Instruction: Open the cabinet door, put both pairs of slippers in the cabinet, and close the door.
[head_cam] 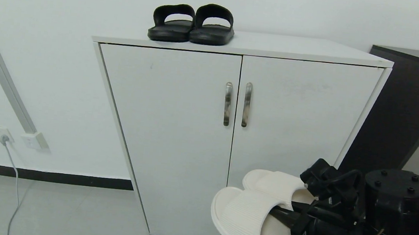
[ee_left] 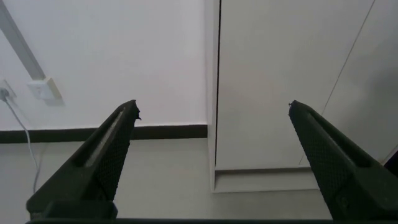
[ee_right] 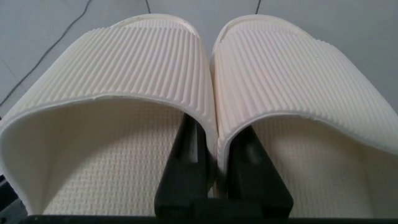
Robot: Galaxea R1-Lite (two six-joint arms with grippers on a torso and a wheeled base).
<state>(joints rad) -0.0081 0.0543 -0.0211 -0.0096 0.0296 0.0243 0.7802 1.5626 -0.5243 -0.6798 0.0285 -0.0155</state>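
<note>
Step in hand, as judged: door opening, not yet begun; both doors of the cabinet (head_cam: pixel 176 137) are closed. The black slippers (head_cam: pixel 192 24) rest on the cabinet top. The right gripper (ee_right: pixel 214 155), low before the cabinet's right door, is clamped on the white slippers (head_cam: pixel 258 212), one finger under each strap. The left gripper (ee_left: pixel 214 109), fingers apart, faces the cabinet's lower left corner. The next move likely calls for it to grasp the left handle (head_cam: pixel 227 104) and pull.

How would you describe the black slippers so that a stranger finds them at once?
Look at the white two-door cabinet against the wall. On its top, left of centre, sit the black slippers. The white slippers are lower, held by the right claw.
</note>
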